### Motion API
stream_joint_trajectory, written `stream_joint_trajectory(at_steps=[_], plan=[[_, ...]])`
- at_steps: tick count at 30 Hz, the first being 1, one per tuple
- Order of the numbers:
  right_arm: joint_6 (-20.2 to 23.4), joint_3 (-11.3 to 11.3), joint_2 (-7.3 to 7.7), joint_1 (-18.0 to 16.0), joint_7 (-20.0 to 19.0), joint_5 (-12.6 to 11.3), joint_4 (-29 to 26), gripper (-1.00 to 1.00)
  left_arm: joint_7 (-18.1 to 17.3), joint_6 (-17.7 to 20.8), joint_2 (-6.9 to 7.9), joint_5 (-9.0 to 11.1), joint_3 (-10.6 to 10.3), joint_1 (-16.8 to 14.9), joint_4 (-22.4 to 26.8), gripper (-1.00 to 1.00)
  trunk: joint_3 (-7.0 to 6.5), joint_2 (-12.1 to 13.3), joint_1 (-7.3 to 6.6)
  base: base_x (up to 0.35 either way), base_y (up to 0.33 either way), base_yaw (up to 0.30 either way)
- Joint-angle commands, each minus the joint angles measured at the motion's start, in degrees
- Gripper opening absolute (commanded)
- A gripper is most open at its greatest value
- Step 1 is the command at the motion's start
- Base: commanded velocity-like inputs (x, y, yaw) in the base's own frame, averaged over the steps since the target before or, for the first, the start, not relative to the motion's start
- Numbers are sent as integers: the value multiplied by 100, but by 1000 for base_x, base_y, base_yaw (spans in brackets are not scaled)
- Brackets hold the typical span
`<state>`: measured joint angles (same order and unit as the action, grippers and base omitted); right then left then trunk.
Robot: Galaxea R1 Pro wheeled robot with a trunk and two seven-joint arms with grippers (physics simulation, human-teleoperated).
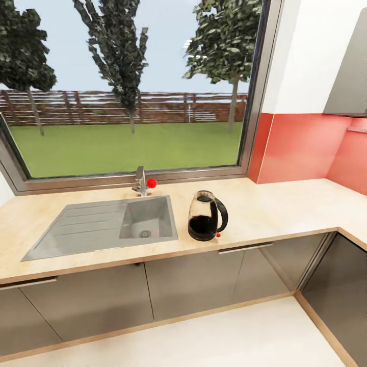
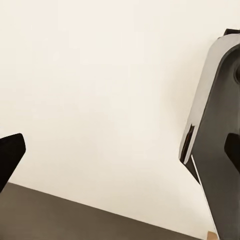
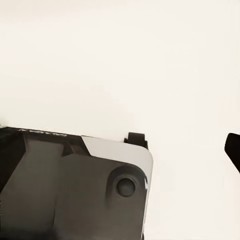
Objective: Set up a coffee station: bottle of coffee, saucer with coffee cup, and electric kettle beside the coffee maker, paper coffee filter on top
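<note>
On the kitchen countertop (image 1: pixel 285 204) ahead of you, well away from either set of jaws, the electric kettle (image 1: pixel 206 216) stands upright just beside the steel sink (image 1: pixel 102 224) (red switch low on its base); whether either gripper's jaws are apart or together, you cannot tell.

- Our left gripper (image 2: pixel 120 155) is showing two dark fingertips (image 2: pixel 10 152) at the edges of the left wrist view; beside them, part of our grey body (image 2: pixel 215 130) is showing.
- Our right gripper's dark fingertip (image 3: pixel 234 147) is showing at the right wrist view's edge, beside a grey-and-black body part (image 3: pixel 75 185).
</note>
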<state>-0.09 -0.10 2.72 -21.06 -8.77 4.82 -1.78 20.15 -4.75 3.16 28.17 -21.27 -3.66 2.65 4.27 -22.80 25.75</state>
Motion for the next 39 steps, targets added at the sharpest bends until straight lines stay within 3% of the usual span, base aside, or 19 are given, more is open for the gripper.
stream_joint_trajectory(at_steps=[1, 4, 16, 19, 23, 30, 39], plan=[[-4, -19, 1, -4, -10, 47, -4, 100, 16, -15, 1, 58, -48, -4, 10, 100, 13, -12, 3, 0, 0, 0], [-14, -49, 42, -4, -5, 39, -138, 100, 16, -11, -6, 58, -42, -7, 147, 100, 13, -12, 3, 0, 0, 0], [-642, -62, 86, -4, -43, 28, -2602, 100, 16, 3, 0, 73, -2, -3, 280, 100, 13, -12, 3, 15, -20, 0], [-665, -61, 87, -4, -55, 21, -2962, 100, 16, 8, 0, 75, 0, -3, 280, 100, 13, -12, 3, 140, -205, 0], [-536, -27, -43, 30, -185, 43, -3087, 100, 3, 10, -66, 103, -1, 59, 249, 100, 12, -12, 3, 0, 0, 0], [-570, -43, -270, 66, 42, 159, -2859, 100, -2, 34, -61, 49, 37, 59, 351, 100, 12, -12, 3, 166, -138, 137], [-579, -42, -283, 68, 270, 168, -2569, 100, 8, 44, -67, 57, 31, 59, 350, 100, 12, -12, 3, 76, -253, 271]])
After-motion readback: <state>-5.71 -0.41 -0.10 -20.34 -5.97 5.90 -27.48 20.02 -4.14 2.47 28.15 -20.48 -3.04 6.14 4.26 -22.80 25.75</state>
